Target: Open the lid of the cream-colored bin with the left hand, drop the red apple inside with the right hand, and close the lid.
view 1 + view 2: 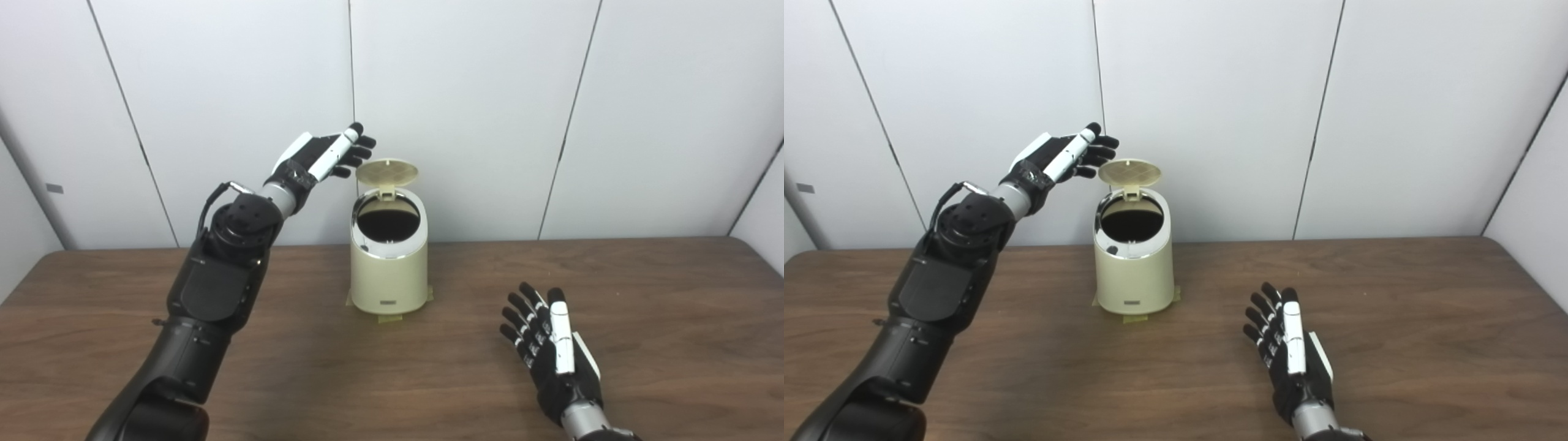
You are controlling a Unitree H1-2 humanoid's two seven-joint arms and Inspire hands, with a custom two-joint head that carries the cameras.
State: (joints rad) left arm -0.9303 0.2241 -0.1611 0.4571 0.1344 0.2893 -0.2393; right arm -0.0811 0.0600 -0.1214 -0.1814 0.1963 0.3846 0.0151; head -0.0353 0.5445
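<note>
The lid [387, 171] stands upright over the cream-colored bin [389, 269], just right of the raised left hand [324, 156] — fingers spread, grasping nothing, seemingly poised to close it. The right hand [548, 343] rests empty, splayed. No apple visible — perhaps inside.

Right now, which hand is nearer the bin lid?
Left. The left hand hovers open just left of the raised lid; the right hand is low over the table, well in front and right.
</note>
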